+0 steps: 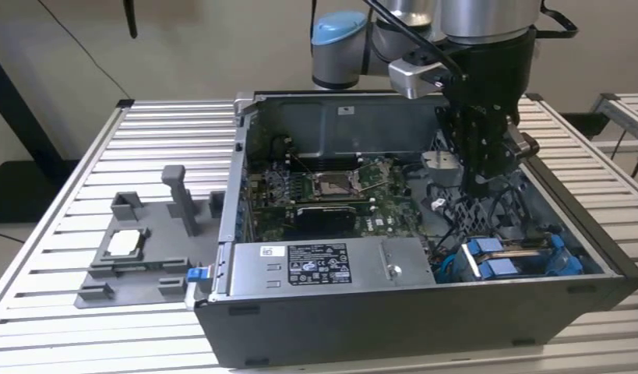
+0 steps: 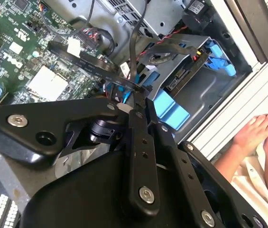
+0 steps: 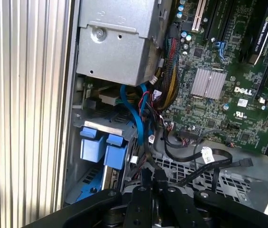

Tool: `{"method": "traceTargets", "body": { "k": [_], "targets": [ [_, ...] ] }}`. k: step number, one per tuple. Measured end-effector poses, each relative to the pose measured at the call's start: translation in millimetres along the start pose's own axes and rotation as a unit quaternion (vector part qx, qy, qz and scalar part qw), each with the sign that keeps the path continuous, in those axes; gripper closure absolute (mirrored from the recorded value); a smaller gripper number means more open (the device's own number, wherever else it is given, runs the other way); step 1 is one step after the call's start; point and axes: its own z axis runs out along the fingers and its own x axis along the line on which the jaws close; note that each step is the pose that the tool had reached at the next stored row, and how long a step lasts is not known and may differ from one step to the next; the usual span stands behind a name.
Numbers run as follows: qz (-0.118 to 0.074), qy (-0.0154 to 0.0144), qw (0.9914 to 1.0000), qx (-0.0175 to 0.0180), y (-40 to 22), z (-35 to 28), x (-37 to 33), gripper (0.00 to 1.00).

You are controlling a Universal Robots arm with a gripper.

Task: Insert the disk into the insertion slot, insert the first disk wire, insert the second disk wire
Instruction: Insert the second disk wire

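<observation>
Exterior view: the arm reached down into the open computer case [image 1: 402,327], with the gripper [image 1: 483,185] low at the drive end, beside the motherboard [image 1: 329,191]. The disk [image 1: 502,269] already sat in the insertion slot [image 2: 209,95], its blue carrier tabs showing.

In both wrist views the jaws looked pressed together, pinching a black disk wire [image 2: 96,64] at its connector end, just beside the cage. I could not see the plug mated.

Risks, as I judged them:
- The grip on a springy flat wire was thin. It could twist or slip if the plug met the port off-square, and a skewed push might bend the port.
- A loose black cable [image 3: 228,166] and a blue cable [image 3: 133,111] crowded the fingers and could snag.

A person's hand [image 2: 259,130] rested outside the case, well apart.
</observation>
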Motion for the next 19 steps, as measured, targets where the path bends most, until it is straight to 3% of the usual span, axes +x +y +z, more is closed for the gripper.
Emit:
{"method": "traceTargets", "body": {
  "k": [5, 8, 13, 15, 17, 19],
  "targets": [
    [0.000, 0.0008, 1.00000, 0.0001, 0.5, 0.1, -0.1, 0.83],
    [-0.001, 0.0041, 0.99999, 0.0005, 0.7, -0.1, -2.1, 0.77],
    [-0.002, 0.0131, 0.99991, 0.0007, 1.3, 0.6, -5.9, 0.77],
    [-0.003, 0.0191, 0.99981, -0.0005, 2.0, 1.1, -6.2, 0.77],
    [-0.003, 0.0235, 0.99972, -0.0009, 2.5, 1.5, -6.4, 0.84],
    [-0.003, 0.0282, 0.99960, -0.0018, 2.6, 1.8, -6.5, 0.84]
  ]
}}
